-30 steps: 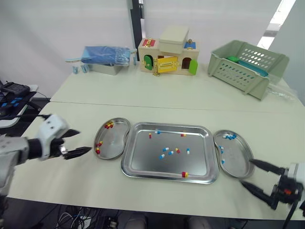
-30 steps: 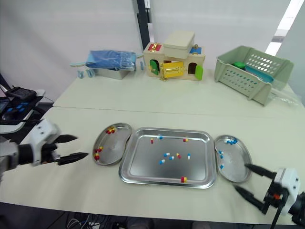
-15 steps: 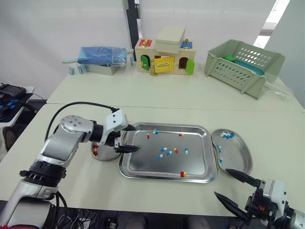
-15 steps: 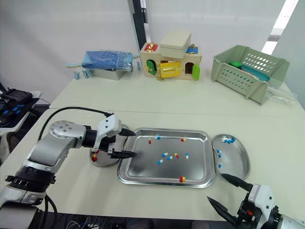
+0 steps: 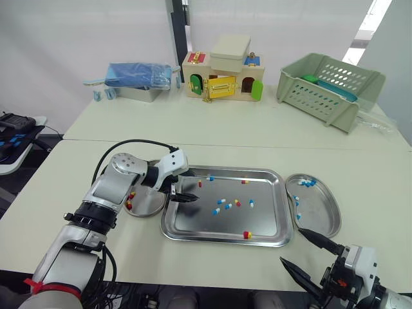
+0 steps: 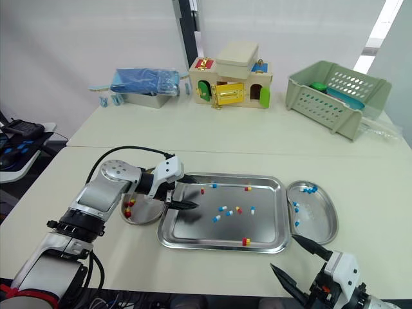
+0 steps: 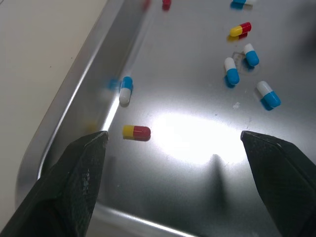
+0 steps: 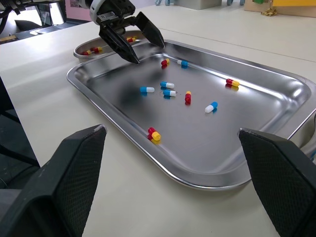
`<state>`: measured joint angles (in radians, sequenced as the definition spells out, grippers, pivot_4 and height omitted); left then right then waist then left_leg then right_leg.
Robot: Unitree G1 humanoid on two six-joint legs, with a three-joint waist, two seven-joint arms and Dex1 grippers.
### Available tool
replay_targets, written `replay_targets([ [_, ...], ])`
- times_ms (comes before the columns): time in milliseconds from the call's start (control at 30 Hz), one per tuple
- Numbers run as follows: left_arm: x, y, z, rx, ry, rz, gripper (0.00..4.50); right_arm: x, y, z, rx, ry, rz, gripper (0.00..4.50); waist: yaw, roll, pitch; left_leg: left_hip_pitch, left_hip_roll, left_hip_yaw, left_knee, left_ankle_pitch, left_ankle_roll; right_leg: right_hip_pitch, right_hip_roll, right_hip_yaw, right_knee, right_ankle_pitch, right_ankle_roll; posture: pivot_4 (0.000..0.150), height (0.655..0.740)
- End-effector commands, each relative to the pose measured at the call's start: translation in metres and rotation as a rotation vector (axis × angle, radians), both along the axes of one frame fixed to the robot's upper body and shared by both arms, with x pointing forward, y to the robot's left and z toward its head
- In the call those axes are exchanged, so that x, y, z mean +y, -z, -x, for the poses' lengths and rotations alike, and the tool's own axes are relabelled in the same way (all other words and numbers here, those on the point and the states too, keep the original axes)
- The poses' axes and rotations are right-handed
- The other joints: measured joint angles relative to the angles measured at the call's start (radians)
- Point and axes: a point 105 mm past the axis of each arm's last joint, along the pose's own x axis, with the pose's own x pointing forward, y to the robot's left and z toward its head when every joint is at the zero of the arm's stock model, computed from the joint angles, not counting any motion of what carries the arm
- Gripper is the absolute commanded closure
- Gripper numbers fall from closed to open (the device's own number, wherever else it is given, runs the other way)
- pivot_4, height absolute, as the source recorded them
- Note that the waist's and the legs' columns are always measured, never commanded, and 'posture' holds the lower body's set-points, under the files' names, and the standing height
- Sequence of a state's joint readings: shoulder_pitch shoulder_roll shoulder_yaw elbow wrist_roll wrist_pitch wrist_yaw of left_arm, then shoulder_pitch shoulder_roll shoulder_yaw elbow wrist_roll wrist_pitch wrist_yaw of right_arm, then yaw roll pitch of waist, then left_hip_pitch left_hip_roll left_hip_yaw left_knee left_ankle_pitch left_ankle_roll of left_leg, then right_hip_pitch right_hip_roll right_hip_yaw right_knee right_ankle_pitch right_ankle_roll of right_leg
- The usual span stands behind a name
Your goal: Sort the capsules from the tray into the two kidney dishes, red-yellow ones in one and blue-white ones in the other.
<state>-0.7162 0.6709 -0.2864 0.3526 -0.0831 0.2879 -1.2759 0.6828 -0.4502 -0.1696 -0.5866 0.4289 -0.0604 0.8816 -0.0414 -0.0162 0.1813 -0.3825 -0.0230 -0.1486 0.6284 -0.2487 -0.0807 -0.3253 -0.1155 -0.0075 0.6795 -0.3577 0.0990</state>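
**Left tool (image 5: 187,190) positioned over tray (image 5: 225,239) for a capsule pick.**
It is spread wide above a red-yellow capsule (image 7: 136,131) at the tray's left end, close to the left dish (image 5: 147,205), which collects that colour. The right tool (image 5: 293,246) hangs wide open at the table (image 5: 257,138) front edge, near the right dish (image 5: 322,215).

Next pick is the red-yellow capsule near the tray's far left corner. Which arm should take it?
Left. The left gripper hangs open over the left end of the tray, beside that red-yellow capsule; the right gripper sits beyond its near right corner, farther away.
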Motion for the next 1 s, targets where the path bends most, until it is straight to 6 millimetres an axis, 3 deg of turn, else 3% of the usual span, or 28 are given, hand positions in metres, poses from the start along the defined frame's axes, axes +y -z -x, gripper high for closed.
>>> replay_targets([
  [33,-0.004,-0.006,-0.005,-0.039,0.019,-0.004,0.05,0.006,-0.008,0.003,-0.047,-0.016,0.001,0.00,0.000,0.000,0.000,0.000,0.000,0.000,0.000,0.000,0.000,0.000,0.000,0.000,0.000,0.000,0.000,0.150,0.7400],
  [600,-0.012,0.011,-0.021,-0.014,0.006,-0.045,0.05,0.010,-0.007,0.003,-0.053,-0.003,-0.005,0.00,0.001,0.000,0.000,0.001,0.000,0.000,0.001,0.000,0.000,0.001,0.000,-0.001,0.000,0.000,0.000,0.150,0.7400],
  [700,-0.012,0.012,-0.021,-0.009,0.006,-0.045,0.61,0.010,-0.009,0.003,-0.054,-0.002,-0.004,0.00,0.000,0.000,0.000,0.001,0.000,-0.001,0.001,0.000,0.000,0.002,0.000,-0.001,0.000,0.000,0.000,0.150,0.7400],
  [1000,-0.011,0.015,-0.021,-0.003,0.010,-0.051,3.60,0.011,-0.007,0.004,-0.045,-0.005,-0.003,0.00,0.000,0.000,0.000,0.001,0.000,-0.001,0.001,0.000,0.000,0.002,0.000,-0.001,0.000,0.000,0.000,0.150,0.7400],
])
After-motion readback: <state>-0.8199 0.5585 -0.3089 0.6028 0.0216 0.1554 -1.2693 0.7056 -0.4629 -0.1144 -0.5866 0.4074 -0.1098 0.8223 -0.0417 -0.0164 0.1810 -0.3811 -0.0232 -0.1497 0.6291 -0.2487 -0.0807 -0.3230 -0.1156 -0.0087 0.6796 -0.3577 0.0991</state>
